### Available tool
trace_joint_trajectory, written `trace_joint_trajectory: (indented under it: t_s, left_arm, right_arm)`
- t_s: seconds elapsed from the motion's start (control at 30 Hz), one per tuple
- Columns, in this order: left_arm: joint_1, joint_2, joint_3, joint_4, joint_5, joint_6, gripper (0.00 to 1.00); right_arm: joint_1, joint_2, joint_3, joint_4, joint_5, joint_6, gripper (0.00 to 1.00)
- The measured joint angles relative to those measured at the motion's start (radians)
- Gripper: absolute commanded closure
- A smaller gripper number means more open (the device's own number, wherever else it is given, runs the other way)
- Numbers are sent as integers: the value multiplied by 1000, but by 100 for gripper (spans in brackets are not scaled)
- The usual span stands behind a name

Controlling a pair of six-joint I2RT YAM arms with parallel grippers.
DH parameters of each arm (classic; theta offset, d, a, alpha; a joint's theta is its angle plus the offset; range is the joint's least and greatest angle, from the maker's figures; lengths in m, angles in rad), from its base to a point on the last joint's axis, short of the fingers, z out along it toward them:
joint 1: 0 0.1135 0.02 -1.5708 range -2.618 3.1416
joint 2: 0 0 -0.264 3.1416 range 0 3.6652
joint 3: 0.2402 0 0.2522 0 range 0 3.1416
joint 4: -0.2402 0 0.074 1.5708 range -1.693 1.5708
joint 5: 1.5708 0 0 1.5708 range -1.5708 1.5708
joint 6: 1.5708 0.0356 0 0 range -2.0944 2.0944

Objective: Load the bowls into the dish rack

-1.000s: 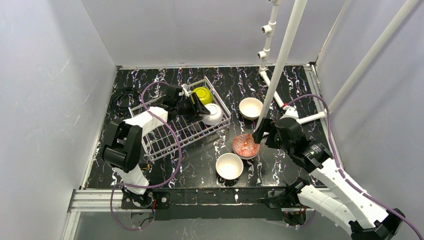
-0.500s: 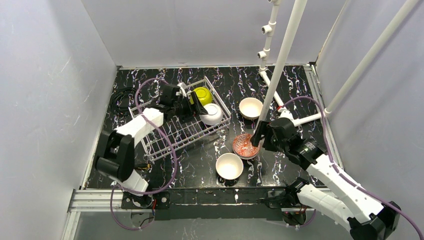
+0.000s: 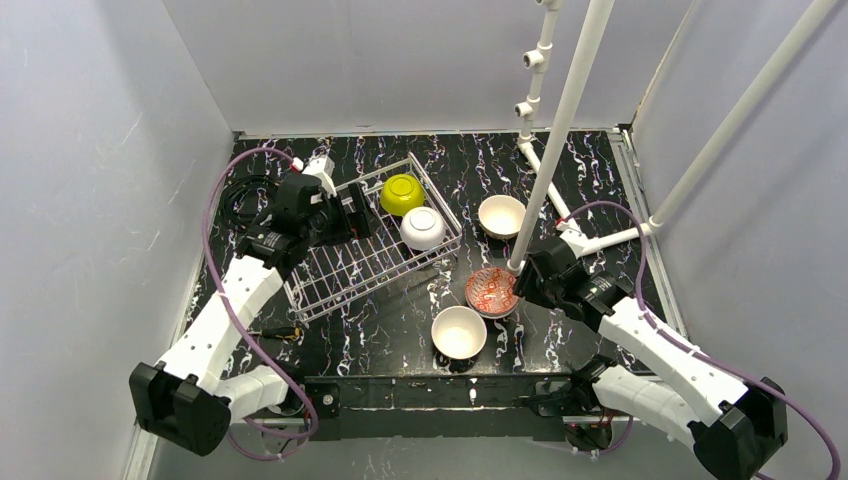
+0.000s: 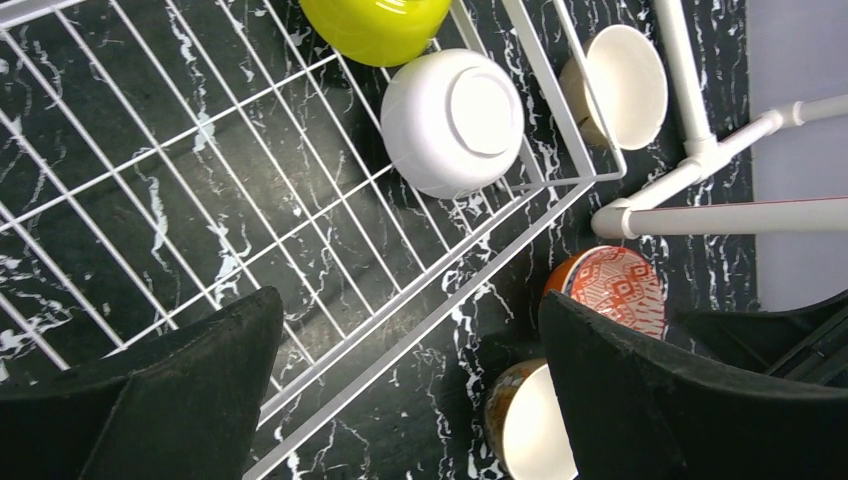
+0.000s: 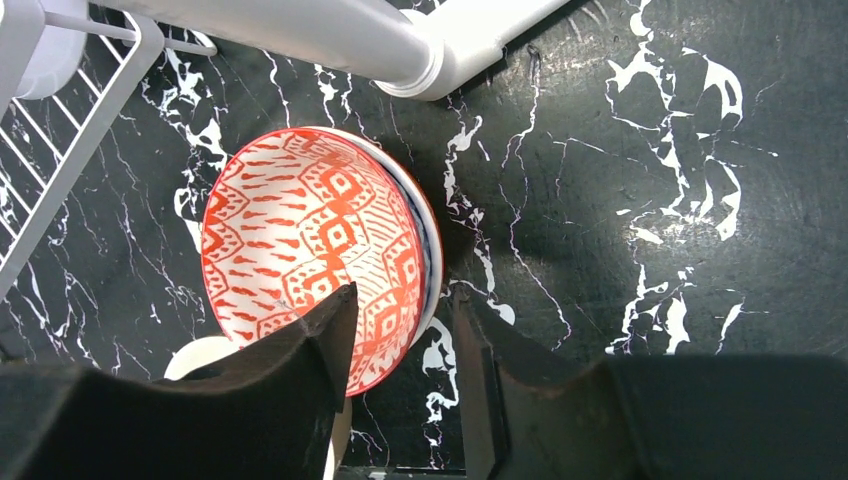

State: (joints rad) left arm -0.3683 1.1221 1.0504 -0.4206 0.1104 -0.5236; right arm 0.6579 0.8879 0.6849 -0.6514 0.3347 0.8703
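The dish rack (image 3: pixel 330 270) holds a yellow-green bowl (image 3: pixel 402 193) and an upturned white bowl (image 3: pixel 423 228) in its right end. My left gripper (image 3: pixel 350 215) hovers over the rack's middle, open and empty (image 4: pixel 405 310), clear of both bowls (image 4: pixel 452 122). On the table stand a tan bowl (image 3: pixel 500 215), an orange bowl with a red-patterned inside (image 3: pixel 492 291) and a tan bowl with a white inside (image 3: pixel 459 332). My right gripper (image 3: pixel 520 280) straddles the red-patterned bowl's (image 5: pixel 310 235) right rim, one finger inside, one outside (image 5: pixel 402 298). A gap still shows at the outer finger.
White pipes (image 3: pixel 560 130) of a frame rise from the table just behind the red-patterned bowl, with a foot joint (image 5: pixel 430 50) close to my right gripper. A black cable coil (image 3: pixel 240 200) lies at the back left. Walls close in both sides.
My left gripper opened, let go of the white bowl in the rack and drew back to the left. My right gripper lowered onto the red-patterned bowl's rim and its jaws narrowed.
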Motion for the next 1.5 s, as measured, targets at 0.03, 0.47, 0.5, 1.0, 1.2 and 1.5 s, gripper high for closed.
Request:
trace_joint_trajectory:
  t_s: [0.03, 0.47, 0.5, 1.0, 1.2, 1.5]
  left_arm:
    - [0, -9, 0, -13, -8, 8, 2]
    - [1, -48, 0, -51, -32, 33, 2]
    - [2, -48, 0, -52, -31, 33, 2]
    - [5, -48, 21, -50, 12, 33, 6]
    - [5, -48, 21, -3, 82, 44, 10]
    - [-96, -24, 21, 116, 190, 61, 7]
  right_arm:
    - [0, 7, -3, 6, 0, 6, 52]
    - [0, -33, -139, 117, -7, 52, 63]
    - [0, -40, -147, 126, -8, 55, 64]
    - [0, -53, -159, 151, 4, 100, 99]
    - [0, -74, -140, 82, 21, 106, 99]
    - [0, -138, -28, 9, 31, 107, 99]
